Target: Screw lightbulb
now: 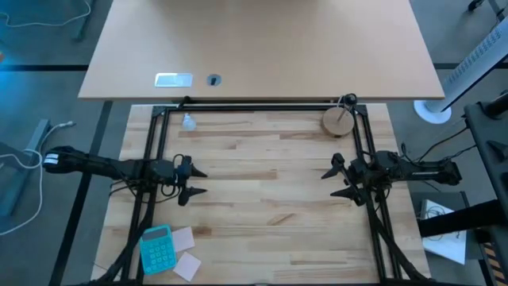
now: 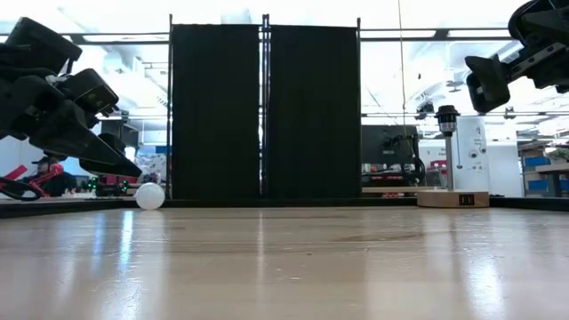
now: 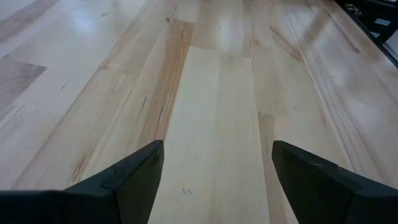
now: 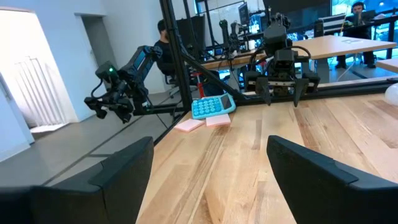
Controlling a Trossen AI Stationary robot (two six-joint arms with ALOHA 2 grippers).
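Nothing of the task is done yet. Bulb is seen lying on the table near its far left corner, untouched; stand with its empty socket is set at the far right corner, well apart from it. Left hand and right hand are held spread and empty above mid-table, facing each other. Picking up, carrying and screwing in are all judged left to do.

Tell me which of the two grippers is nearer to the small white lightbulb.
The left gripper. The small glossy white lightbulb lies on its side of the table; the right gripper is across the table.
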